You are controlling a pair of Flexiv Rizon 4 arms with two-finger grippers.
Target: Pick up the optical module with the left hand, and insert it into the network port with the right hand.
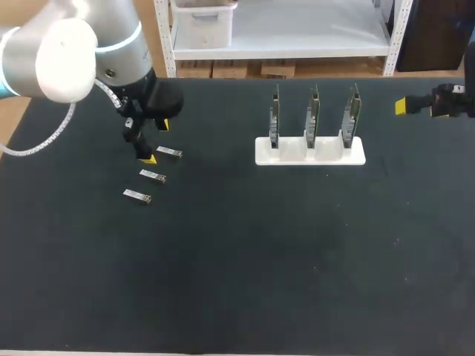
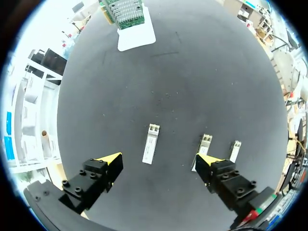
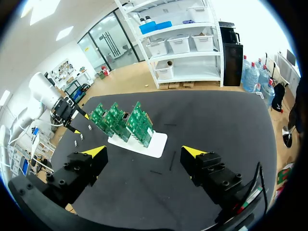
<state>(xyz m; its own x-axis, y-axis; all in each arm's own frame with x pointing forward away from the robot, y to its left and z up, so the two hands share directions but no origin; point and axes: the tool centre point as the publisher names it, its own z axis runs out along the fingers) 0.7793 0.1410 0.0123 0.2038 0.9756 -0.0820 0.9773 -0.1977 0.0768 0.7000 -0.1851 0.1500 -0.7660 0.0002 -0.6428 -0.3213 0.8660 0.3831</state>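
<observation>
Hovering at upper left, the open left claw [image 1: 155,142] is centred over one optical module [image 2: 151,144]; the close neighbouring module [image 2: 205,142] could be struck.

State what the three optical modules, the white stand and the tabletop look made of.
Optical modules: likely bare metal, since they are silvery with bright glints. White stand: probably plastic, with a smooth, even matte white surface, though this is not certain. Tabletop: a dark matte covering with no shine, perhaps a rubber or fabric mat.
</observation>
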